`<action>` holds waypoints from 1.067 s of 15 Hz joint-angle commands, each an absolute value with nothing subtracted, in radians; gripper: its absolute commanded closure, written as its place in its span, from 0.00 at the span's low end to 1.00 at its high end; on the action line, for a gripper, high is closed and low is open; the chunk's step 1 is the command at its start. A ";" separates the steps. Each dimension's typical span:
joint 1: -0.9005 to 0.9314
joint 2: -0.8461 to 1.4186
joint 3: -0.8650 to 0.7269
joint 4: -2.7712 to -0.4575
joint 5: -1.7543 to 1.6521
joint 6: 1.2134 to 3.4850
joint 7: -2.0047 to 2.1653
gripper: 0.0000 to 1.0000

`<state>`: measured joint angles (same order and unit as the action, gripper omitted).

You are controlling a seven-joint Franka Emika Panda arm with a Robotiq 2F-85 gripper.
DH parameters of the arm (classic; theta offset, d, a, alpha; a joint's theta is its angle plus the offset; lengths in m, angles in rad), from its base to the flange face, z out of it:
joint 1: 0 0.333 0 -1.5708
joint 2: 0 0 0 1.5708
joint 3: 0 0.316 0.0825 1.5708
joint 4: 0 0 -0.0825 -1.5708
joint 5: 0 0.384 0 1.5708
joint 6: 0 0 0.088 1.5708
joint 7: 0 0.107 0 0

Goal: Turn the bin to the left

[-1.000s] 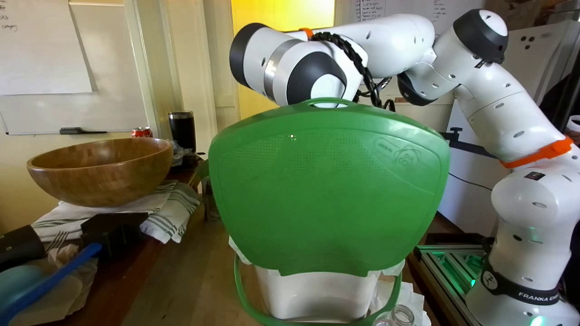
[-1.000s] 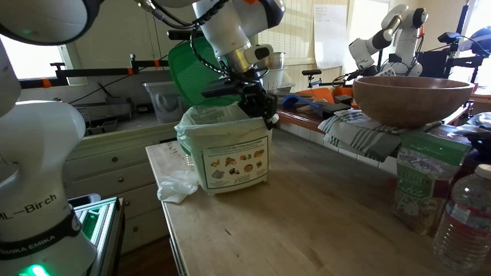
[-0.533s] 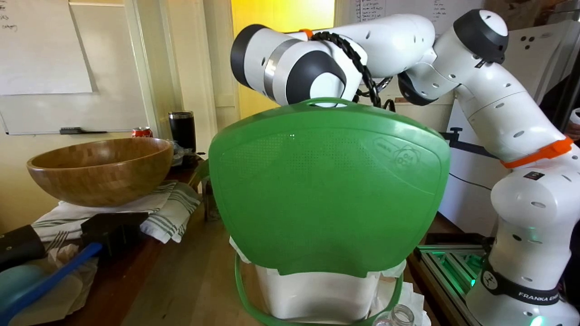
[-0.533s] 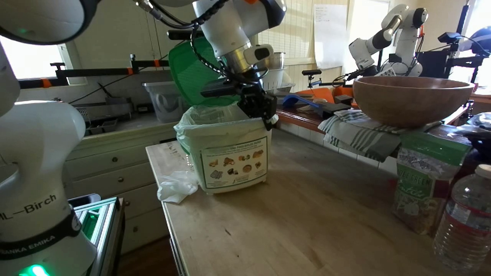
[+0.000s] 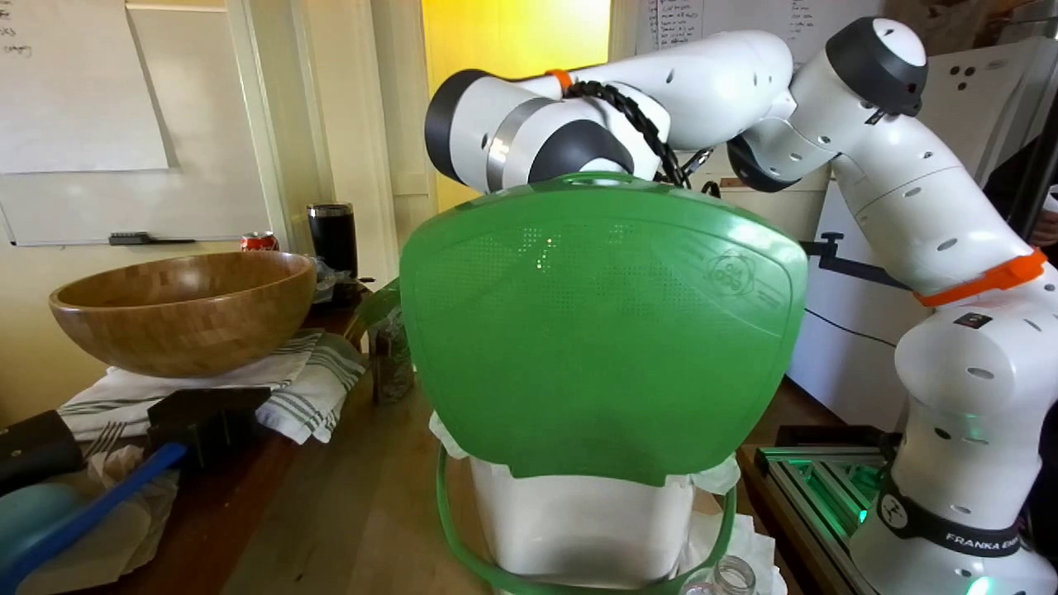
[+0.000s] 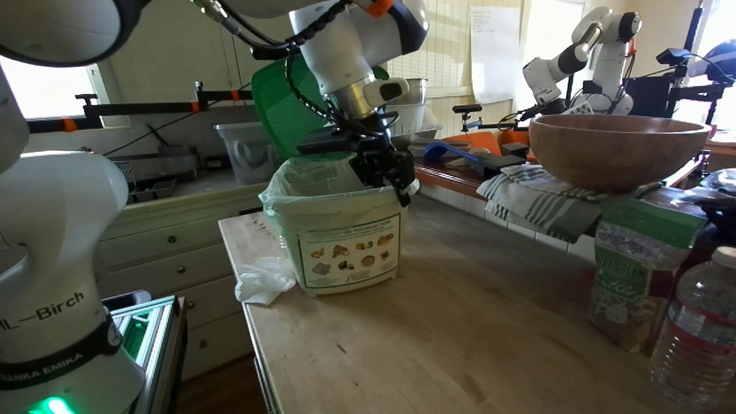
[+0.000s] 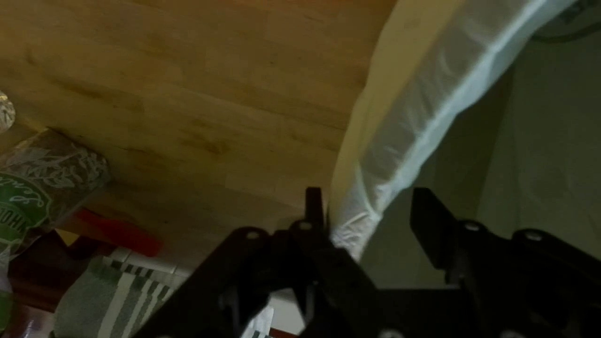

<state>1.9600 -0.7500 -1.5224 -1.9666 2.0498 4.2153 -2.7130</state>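
The bin stands on the wooden counter with its pale body (image 6: 347, 217) and its green lid (image 5: 603, 330) raised open. A whitish liner (image 7: 413, 126) is folded over its rim. My gripper (image 6: 397, 188) is at the bin's rim, at the corner away from the robot base. In the wrist view my gripper (image 7: 367, 193) is open, with the rim between its fingers. One finger is outside, close against the wall, and the other is inside, apart from the liner. The lid hides my gripper in an exterior view.
A wooden bowl (image 6: 615, 152) sits on a striped towel (image 6: 537, 201) along the counter's side. A green food bag (image 6: 641, 276) and a water bottle (image 6: 698, 328) stand nearby. Crumpled white paper (image 6: 265, 280) and a glass jar (image 5: 734, 574) lie close to the bin.
My gripper has moved down at the rim. The bin has shifted slightly, and its lid has pulled back from an exterior camera, showing more of the food bag behind it.
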 commanded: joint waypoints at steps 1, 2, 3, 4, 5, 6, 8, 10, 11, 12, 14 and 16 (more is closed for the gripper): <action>1.948 -0.724 -1.520 -1.989 2.083 4.238 -2.751 0.11; 1.942 -0.724 -1.509 -1.993 2.079 4.238 -2.751 0.04; 1.937 -0.725 -1.497 -1.995 2.073 4.238 -2.751 0.01; 1.930 -0.725 -1.484 -1.998 2.068 4.238 -2.751 0.00; 1.920 -0.724 -1.468 -2.003 2.069 4.238 -2.751 0.00; 1.905 -0.719 -1.448 -2.006 2.070 4.238 -2.751 0.00; 1.875 -0.712 -1.405 -2.006 2.073 4.237 -2.751 0.00; 1.840 -0.708 -1.354 -2.008 2.075 4.237 -2.751 0.00; 1.821 -0.699 -1.330 -2.008 2.081 4.237 -2.750 0.00; 1.802 -0.695 -1.308 -2.006 2.088 4.237 -2.750 0.00; 1.763 -0.684 -1.268 -2.003 2.097 4.236 -2.747 0.00; 1.727 -0.670 -1.240 -2.004 2.116 4.234 -2.740 0.00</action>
